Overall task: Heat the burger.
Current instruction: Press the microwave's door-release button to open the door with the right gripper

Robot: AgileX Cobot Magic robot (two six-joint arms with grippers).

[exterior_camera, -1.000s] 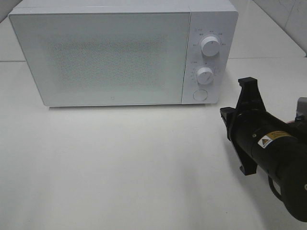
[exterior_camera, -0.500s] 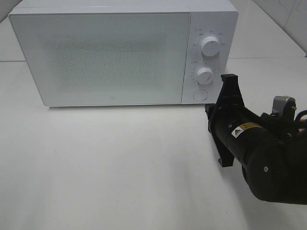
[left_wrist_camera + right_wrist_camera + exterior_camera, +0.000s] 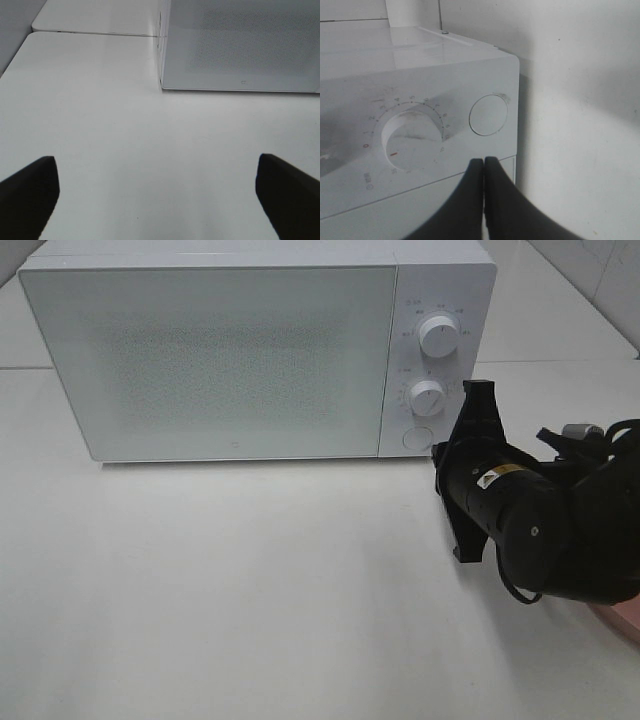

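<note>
The white microwave point(image 3: 210, 350) stands at the back of the table with its door closed, so the burger is hidden. My right gripper point(image 3: 484, 161) is shut and empty, its tips pointing at the control panel just below the round door button point(image 3: 489, 115), close to it but apart. From above, the right arm's black wrist point(image 3: 490, 490) sits beside the panel's lower right corner, next to the button point(image 3: 415, 437). My left gripper point(image 3: 155, 159) is open over bare table in front of the microwave's left corner point(image 3: 162, 85), holding nothing.
Two round dials point(image 3: 438, 335) point(image 3: 427, 397) sit above the button; the lower dial point(image 3: 412, 135) shows in the right wrist view. A pink object point(image 3: 622, 622) lies at the table's right edge under the right arm. White table point(image 3: 250, 590) stretches in front.
The right arm has moved left and toward the microwave, bringing its shut gripper up to the control panel near the door button. The microwave has not changed.
</note>
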